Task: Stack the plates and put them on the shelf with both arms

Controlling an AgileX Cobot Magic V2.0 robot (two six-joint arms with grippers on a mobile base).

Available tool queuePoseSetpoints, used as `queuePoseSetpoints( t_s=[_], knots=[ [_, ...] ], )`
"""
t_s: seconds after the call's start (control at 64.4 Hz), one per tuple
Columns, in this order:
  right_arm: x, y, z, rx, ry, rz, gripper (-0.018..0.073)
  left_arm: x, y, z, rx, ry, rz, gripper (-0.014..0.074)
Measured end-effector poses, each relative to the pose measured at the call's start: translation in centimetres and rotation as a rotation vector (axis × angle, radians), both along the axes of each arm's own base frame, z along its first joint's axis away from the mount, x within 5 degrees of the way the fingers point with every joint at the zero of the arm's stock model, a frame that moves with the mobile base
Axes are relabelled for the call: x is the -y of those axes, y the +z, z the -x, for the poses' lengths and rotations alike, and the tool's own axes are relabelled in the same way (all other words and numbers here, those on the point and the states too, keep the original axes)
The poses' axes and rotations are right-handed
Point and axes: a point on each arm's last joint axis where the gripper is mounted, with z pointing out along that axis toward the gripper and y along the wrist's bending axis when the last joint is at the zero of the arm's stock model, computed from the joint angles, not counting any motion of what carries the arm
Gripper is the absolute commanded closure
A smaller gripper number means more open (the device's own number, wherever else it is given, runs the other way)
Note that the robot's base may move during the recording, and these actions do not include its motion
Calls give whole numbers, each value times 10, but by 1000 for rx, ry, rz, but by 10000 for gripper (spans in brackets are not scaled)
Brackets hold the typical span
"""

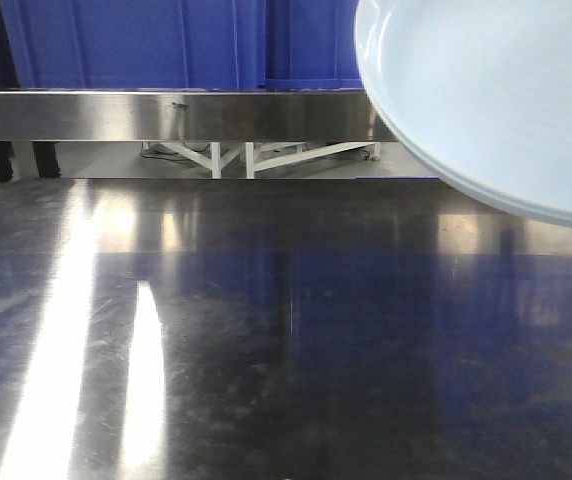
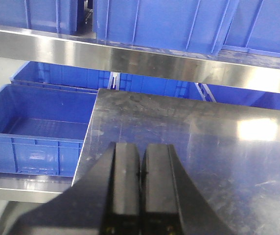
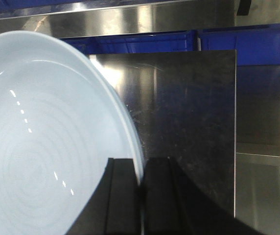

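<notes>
Stainless steel tabletop [image 1: 266, 330] seen from the front, with a steel shelf rail [image 1: 116, 115] and blue plastic crates [image 1: 146, 40] behind it. Your right gripper [image 3: 141, 191] has its jaws pinched on the near rim of a pale blue-white plate [image 1: 496, 90]. The plate hangs clear of the table at the upper right of the front view, tilted, its hollow facing the camera. A doubled line along its lower edge may be a second plate nested beneath, but you cannot confirm this. Your left gripper [image 2: 140, 181] hovers over the table's left edge, jaws pressed together on nothing. The step in hand appears to be the carry toward the shelf. Next, you likely need to level the plate, bring the left arm to its opposite rim, and clear the rail on approach.
</notes>
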Motion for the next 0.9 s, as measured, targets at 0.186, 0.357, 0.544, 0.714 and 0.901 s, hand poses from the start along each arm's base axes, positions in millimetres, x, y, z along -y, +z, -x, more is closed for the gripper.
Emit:
queuePoseSetpoints(
  t_s=[0.186,0.357,0.544,0.714,0.901],
  knots=[
    [0,0,0,0,0,0,537,0,0,0,0,0,0,510],
    [0,0,0,0,0,0,537,0,0,0,0,0,0,510],
    [0,0,0,0,0,0,537,0,0,0,0,0,0,510],
    [0,0,0,0,0,0,537,0,0,0,-1,0,0,510],
    [0,0,0,0,0,0,537,0,0,0,-2,0,0,510]
  ],
)
